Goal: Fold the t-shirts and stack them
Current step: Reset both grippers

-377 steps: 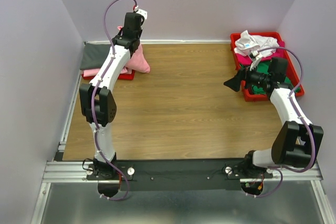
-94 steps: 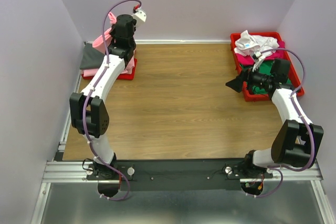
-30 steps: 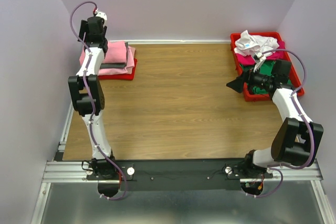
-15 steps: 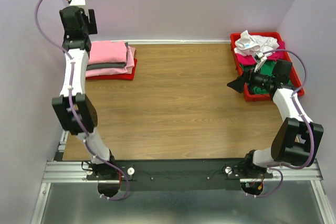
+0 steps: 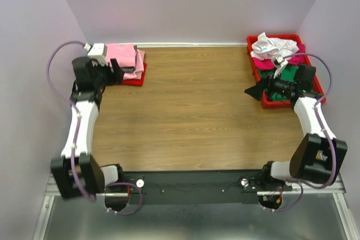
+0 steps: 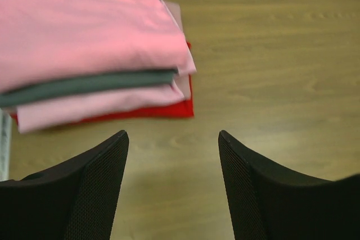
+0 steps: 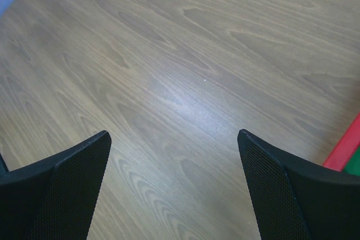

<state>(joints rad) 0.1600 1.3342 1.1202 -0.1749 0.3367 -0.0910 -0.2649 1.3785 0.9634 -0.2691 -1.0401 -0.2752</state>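
A folded stack of t-shirts point(image 5: 125, 55) lies on a red tray point(image 5: 134, 80) at the table's back left: bright pink on top point(image 6: 84, 26), a dark grey one point(image 6: 84, 85) under it, and pale pink point(image 6: 95, 108) lowest. My left gripper point(image 5: 117, 71) hovers just in front of the stack, open, with only bare table between its fingers point(image 6: 171, 133). Unfolded t-shirts fill the red tray point(image 5: 264, 103) at the right: white point(image 5: 273, 46), magenta point(image 5: 261, 63) and green point(image 5: 289, 74). My right gripper point(image 5: 251, 90) is open and empty point(image 7: 173, 133) beside that tray's left wall.
The wooden table point(image 5: 191, 111) spreads between the two trays. Purple walls close in the back and both sides. A corner of the right tray point(image 7: 344, 149) shows by my right finger. The arms' black base rail point(image 5: 191, 184) runs along the near edge.
My left arm has moved in from the back-left corner and drawn toward the near side, its jaws narrowing a little. The stack lies still. The right arm has hardly moved.
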